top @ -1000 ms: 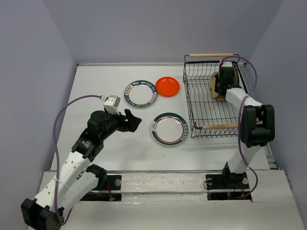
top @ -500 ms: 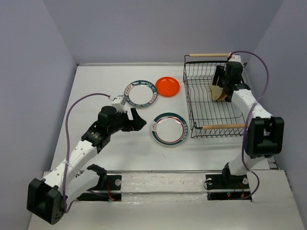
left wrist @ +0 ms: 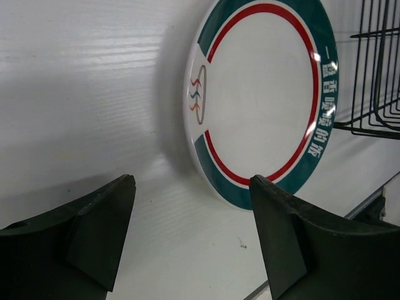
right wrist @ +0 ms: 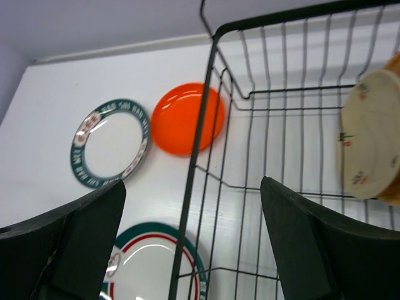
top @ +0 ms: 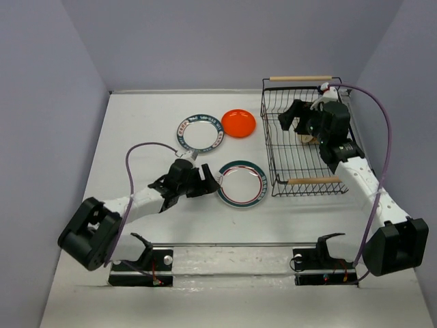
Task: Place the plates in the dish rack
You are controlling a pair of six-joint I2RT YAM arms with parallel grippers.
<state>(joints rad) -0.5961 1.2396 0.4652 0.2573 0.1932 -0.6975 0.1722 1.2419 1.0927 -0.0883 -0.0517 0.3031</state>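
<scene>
A white plate with a green and red rim [top: 241,183] [left wrist: 262,94] lies flat on the table. My left gripper [top: 205,184] [left wrist: 194,231] hangs low just left of it, open, nothing between its fingers. A white plate with a dark patterned rim [top: 200,132] [right wrist: 109,150] and a small orange plate [top: 239,123] [right wrist: 184,119] lie farther back. The black wire dish rack [top: 273,147] [right wrist: 281,156] stands at the right. A beige plate [right wrist: 372,144] leans upright in it, with a tan one behind. My right gripper [top: 300,117] [right wrist: 194,250] hovers open over the rack's left part, apart from the plates.
The rack has wooden dowel handles at the far end [top: 300,78] and the near end [top: 313,180]. Grey walls close in the table on the left, back and right. A rail [top: 232,244] runs along the table's near edge.
My right gripper opened, left the beige plate standing in the rack and drew back to the left. My left arm stretched down and right to the green-rimmed plate's edge.
</scene>
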